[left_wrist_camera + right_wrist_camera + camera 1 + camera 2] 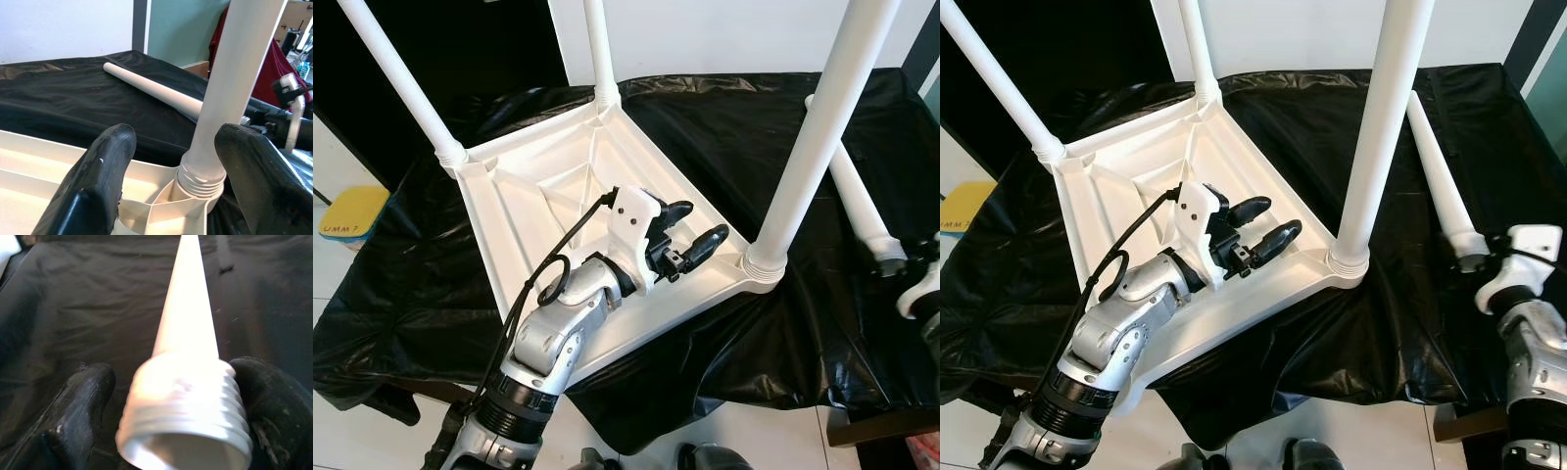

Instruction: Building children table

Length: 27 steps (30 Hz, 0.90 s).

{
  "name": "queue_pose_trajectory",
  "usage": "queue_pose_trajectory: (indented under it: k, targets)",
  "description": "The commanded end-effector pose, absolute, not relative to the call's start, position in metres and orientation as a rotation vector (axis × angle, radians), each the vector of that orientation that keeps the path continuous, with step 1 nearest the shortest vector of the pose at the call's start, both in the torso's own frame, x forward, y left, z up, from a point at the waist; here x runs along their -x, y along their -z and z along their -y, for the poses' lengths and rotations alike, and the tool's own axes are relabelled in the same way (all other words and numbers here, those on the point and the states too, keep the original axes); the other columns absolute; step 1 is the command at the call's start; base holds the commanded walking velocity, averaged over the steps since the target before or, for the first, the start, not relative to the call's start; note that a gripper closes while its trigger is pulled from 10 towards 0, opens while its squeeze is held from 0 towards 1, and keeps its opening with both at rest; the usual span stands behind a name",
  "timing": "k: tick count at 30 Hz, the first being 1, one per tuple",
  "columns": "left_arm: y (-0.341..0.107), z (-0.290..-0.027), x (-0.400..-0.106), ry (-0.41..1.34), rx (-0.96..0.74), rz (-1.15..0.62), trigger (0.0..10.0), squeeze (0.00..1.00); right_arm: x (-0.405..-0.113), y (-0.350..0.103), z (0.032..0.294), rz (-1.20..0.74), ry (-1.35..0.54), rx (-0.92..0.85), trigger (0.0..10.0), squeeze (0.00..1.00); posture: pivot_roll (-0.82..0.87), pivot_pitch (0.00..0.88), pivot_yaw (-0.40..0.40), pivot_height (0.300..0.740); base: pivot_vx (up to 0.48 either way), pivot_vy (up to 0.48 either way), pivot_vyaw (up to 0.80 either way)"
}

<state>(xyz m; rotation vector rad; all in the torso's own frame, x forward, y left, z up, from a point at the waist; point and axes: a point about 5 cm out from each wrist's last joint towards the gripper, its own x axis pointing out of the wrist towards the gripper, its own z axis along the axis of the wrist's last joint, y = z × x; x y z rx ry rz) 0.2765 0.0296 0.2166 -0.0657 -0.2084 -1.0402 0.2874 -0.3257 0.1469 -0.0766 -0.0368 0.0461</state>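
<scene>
A white children's table [524,211] lies upside down on a black cloth [724,117]. Three white legs stand in its corners: far left [401,83], far middle [599,49] and near right [808,147]. My left gripper [701,223] hovers open over the table's underside, its fingers pointing at the base of the near right leg [230,73]. A fourth leg [1433,166] lies loose on the cloth to the right. My right gripper [176,382] is open, its fingers on either side of that leg's threaded end [186,406]; one finger [266,396] touches the thread.
The cloth-covered surface ends just in front of me, with pale floor below. A yellow pad [350,213] lies on the floor at the left. A white wall stands behind. Something dark red [276,68] hangs beyond the surface on the right.
</scene>
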Motion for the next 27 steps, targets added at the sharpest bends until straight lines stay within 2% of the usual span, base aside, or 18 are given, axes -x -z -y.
queue_pose_trajectory:
  k: [1,5,6,11,23,24,25,26,27]
  targets:
    - [-0.214,-0.027,-0.271,1.090,0.070,0.187,10.0,0.00,-0.290,-0.140,0.323,0.008,-0.071,0.080,10.0,0.00,-0.18,0.139,0.081,0.740,0.000,0.000,0.00]
    - [-0.213,-0.024,-0.262,1.182,0.074,0.156,10.0,0.00,-0.296,-0.137,0.321,0.001,-0.077,0.083,10.0,0.00,-0.18,0.133,0.077,0.740,0.000,0.000,0.00]
    - [-0.210,-0.024,-0.254,1.255,0.050,0.138,10.0,0.00,-0.299,-0.137,0.321,-0.002,-0.076,0.082,10.0,0.00,-0.17,0.129,0.074,0.740,0.000,0.000,0.00]
    - [-0.209,-0.023,-0.243,1.373,-0.017,0.110,10.0,0.00,-0.307,-0.137,0.321,-0.012,-0.087,0.076,10.0,0.00,-0.16,0.123,0.070,0.740,0.000,0.000,0.00]
    - [-0.211,-0.024,-0.246,1.354,-0.045,0.101,10.0,0.00,-0.312,-0.125,0.313,-0.040,-0.103,0.053,10.0,0.00,-0.15,0.119,0.069,0.740,0.000,0.000,0.00]
    - [-0.212,-0.025,-0.247,1.348,-0.048,0.100,10.0,0.00,-0.313,-0.122,0.311,-0.041,-0.099,0.046,6.2,0.00,-0.15,0.118,0.069,0.740,0.000,0.000,0.00]
    - [-0.212,-0.025,-0.247,1.348,-0.048,0.100,10.0,0.00,-0.313,-0.122,0.311,-0.041,-0.099,0.046,6.2,0.00,-0.15,0.118,0.069,0.740,0.000,0.000,0.00]
    - [-0.212,-0.025,-0.247,1.343,-0.050,0.097,10.0,0.00,-0.313,-0.121,0.310,-0.042,-0.095,0.034,0.1,0.00,-0.15,0.118,0.068,0.740,0.000,0.000,0.00]
    - [-0.213,-0.026,-0.247,1.339,-0.050,0.096,10.0,0.00,-0.313,-0.118,0.309,-0.047,-0.092,0.023,0.0,0.00,-0.15,0.117,0.068,0.740,0.000,0.000,0.00]
